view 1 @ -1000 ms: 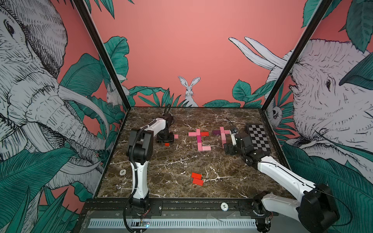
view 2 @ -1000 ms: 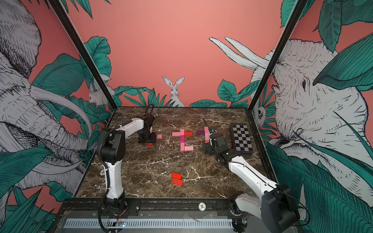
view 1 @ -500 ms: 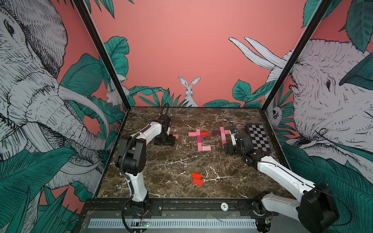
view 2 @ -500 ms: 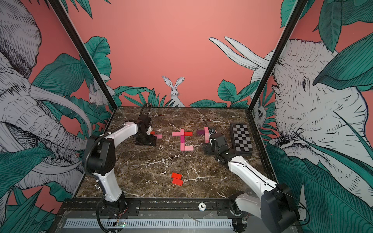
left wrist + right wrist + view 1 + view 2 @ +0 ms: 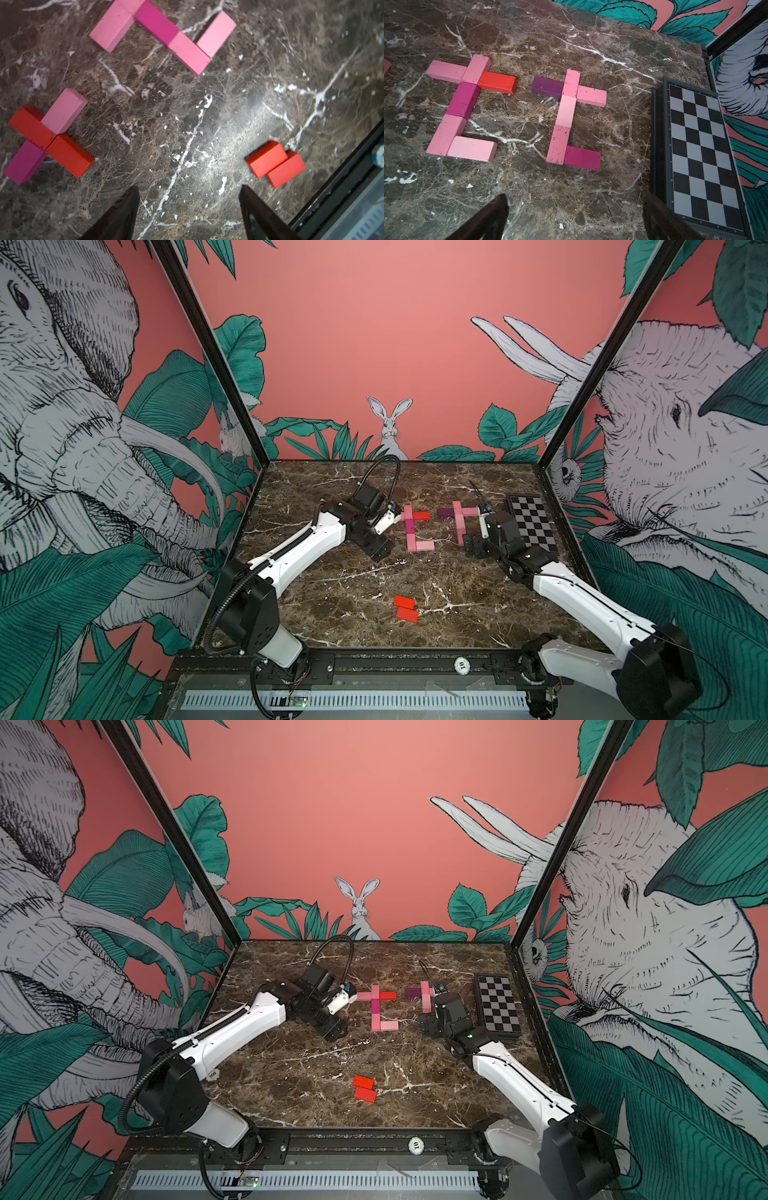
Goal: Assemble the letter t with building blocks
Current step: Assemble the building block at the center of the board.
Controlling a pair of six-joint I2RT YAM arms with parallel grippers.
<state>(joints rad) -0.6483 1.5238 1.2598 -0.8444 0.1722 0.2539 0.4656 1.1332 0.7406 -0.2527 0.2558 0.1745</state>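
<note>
A brown marble bench forms the floor of the painted enclosure. Two white-and-black arms reach over it from the near edge. The left arm slants toward the middle and the right arm toward the right-hand letter. A black-and-white checkered board lies flat at the far right of the bench.

The left hand hangs over bare marble, fingers spread, with nothing between them. The right hand is also spread and empty, near the foot of the right-hand letter, with the board just beside one finger.

The building blocks lie flat on the bench in four groups. The middle t has six touching blocks: a pink top, a pink arm and a red arm, a magenta and a pink stem piece, and a light pink foot. The right t, between it and the board, also has six: a pink top, a dark purple arm and a pink arm, two pink stem pieces and a magenta foot. A four-block cross of two red, one pink and one magenta shows only in the left wrist view, near the middle t. Two red blocks touch side by side, slightly offset, well apart from the letters toward the bench's near edge.
</note>
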